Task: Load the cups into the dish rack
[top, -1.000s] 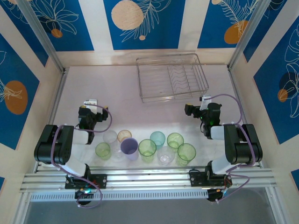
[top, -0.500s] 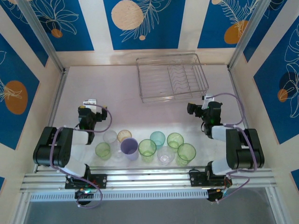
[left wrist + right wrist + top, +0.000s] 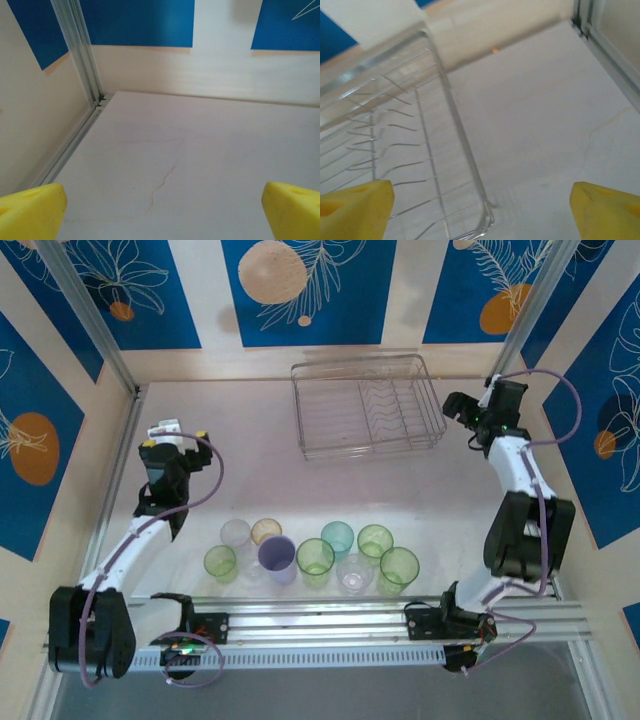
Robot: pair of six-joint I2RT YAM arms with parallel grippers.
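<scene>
Translucent tinted cups [image 3: 315, 558] cluster upright; the dish rack [image 3: 366, 408] is silvery wire.

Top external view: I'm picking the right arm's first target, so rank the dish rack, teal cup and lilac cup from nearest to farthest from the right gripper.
1. dish rack, at the far side, just left of the right gripper.
2. teal cup, in the middle of the near cluster.
3. lilac cup, further left in that cluster.

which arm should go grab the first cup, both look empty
Left, probably. Both are open and empty, but the left pincer hangs nearer the row of cups, while the right pincer sits beside the dish rack, farther from them.
</scene>
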